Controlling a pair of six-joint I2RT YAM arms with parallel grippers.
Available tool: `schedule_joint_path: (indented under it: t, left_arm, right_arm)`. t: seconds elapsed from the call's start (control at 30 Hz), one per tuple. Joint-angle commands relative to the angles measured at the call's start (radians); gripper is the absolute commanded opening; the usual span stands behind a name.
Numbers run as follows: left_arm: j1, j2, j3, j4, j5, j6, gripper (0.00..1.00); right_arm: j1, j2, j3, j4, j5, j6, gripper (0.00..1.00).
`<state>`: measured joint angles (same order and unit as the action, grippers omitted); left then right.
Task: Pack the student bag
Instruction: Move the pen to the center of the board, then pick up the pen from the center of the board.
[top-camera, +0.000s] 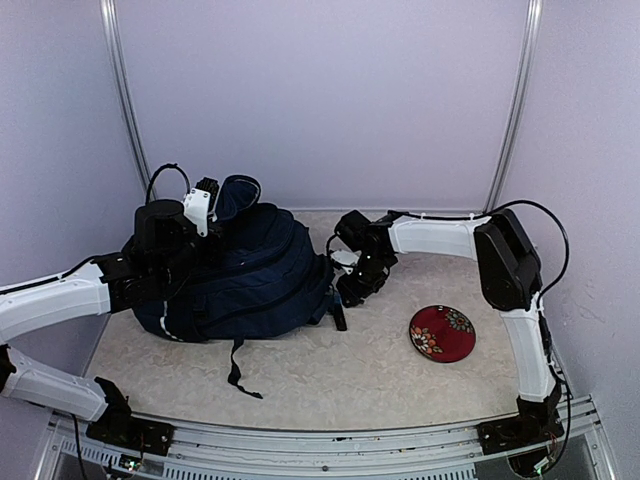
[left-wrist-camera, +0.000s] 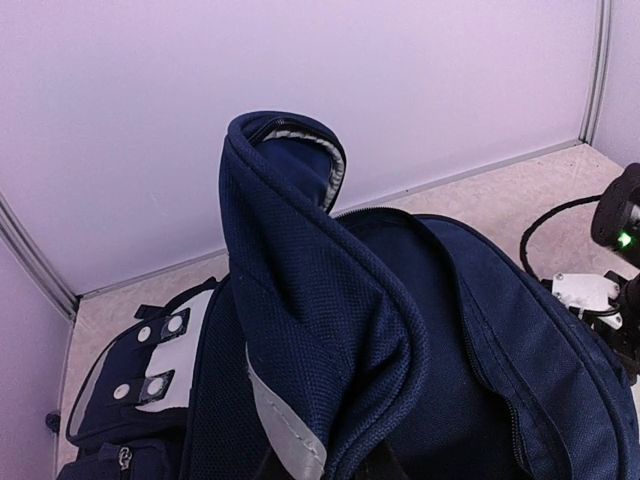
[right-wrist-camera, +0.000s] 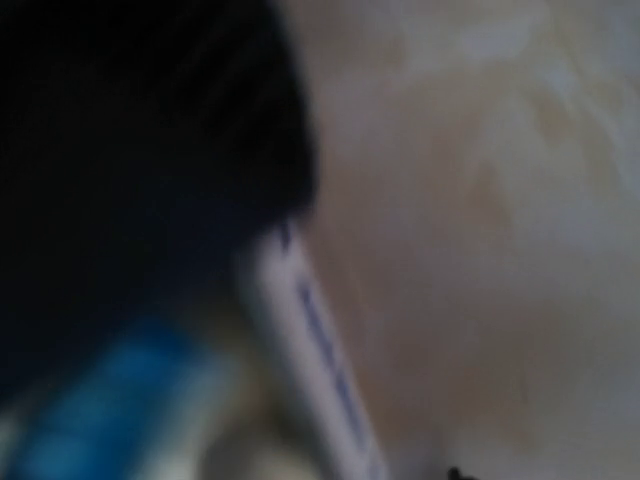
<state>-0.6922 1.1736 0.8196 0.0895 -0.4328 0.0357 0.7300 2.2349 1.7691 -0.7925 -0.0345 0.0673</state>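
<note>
The student bag (top-camera: 250, 275) is a large dark navy backpack lying on the table, left of centre. My left gripper (top-camera: 212, 205) is at the bag's back left top and is shut on its navy flap (left-wrist-camera: 290, 250), holding the flap upright. Its fingers are mostly hidden under the fabric at the bottom of the left wrist view. My right gripper (top-camera: 352, 290) points down at the bag's right edge, close to the table. The right wrist view is badly blurred. It shows dark bag fabric (right-wrist-camera: 130, 130), a white object with blue print (right-wrist-camera: 320, 350) and something blue (right-wrist-camera: 120, 400).
A red round plate with a flower pattern (top-camera: 442, 332) lies on the table, right of the bag and near the right arm. Black straps (top-camera: 238, 375) trail from the bag towards the front edge. Pale walls close in the back and both sides.
</note>
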Motion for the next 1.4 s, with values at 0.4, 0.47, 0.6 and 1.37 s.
schedule_joint_path:
  t: [0.4, 0.47, 0.6, 1.37]
  left_arm:
    - [0.022, -0.042, 0.067, 0.134, -0.046, 0.013, 0.00]
    - [0.023, -0.046, 0.066, 0.134, -0.051, 0.014, 0.00]
    - [0.025, -0.050, 0.064, 0.137, -0.049, 0.012, 0.00]
    - [0.032, -0.070, 0.073, 0.127, -0.026, 0.003, 0.00]
  right_arm:
    - [0.020, -0.096, -0.229, 0.006, 0.009, 0.075, 0.13]
    - [0.035, -0.164, -0.324, 0.022, 0.008, 0.119, 0.11]
    - [0.084, -0.281, -0.491, 0.028, -0.100, 0.176, 0.19]
    - [0.102, -0.052, -0.238, -0.072, 0.078, 0.207, 0.06]
